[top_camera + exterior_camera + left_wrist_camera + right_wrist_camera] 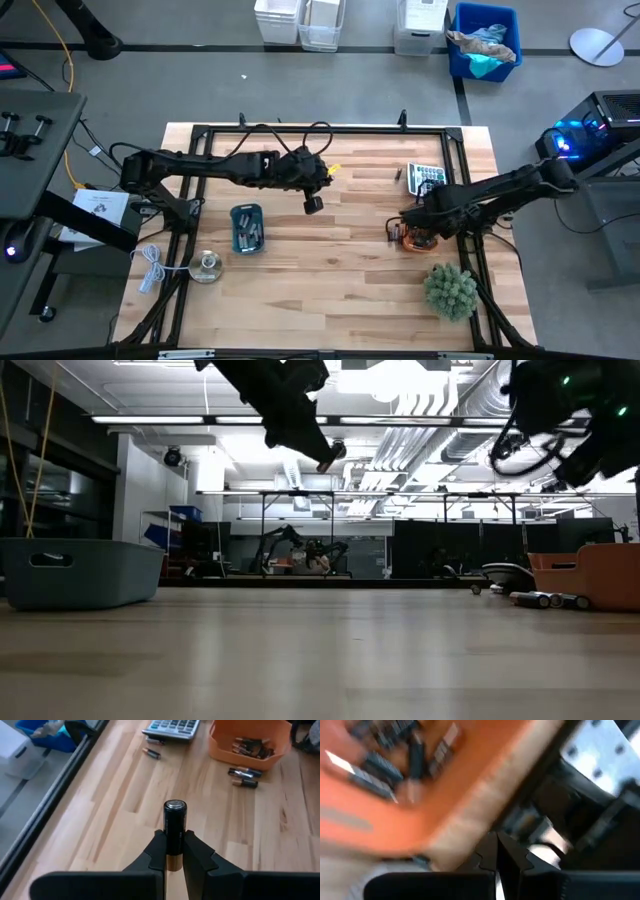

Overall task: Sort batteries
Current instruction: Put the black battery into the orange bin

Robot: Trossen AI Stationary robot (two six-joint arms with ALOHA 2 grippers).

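My left gripper (313, 204) hangs above the table's middle, shut on one dark battery (175, 826) with a silvery end. It also shows high up in the low view (325, 460). A blue tray (246, 228) holding several batteries stands on the table to its left. My right gripper (420, 222) is over the orange tray (415, 238), which holds several batteries (252, 746). In the blurred right wrist view its fingers (496, 851) look shut and empty beside the tray's wall (445, 810). A few loose batteries (244, 776) lie on the table beside the orange tray. My left gripper pinches the battery's lower half, near its copper-coloured end (174, 854), between its two fingers (159, 854). The battery lies along the fingers and its silvery end (175, 805) sticks out past the fingertips. It is lifted clear of the table.
A grey calculator (425, 178) lies at the far right, with two loose batteries (151, 753) near it. A green spiky plant (450, 290) stands at the near right. A white cable and a small round object (207, 266) lie at the near left. Bare wood spreads across the table's middle and near side.
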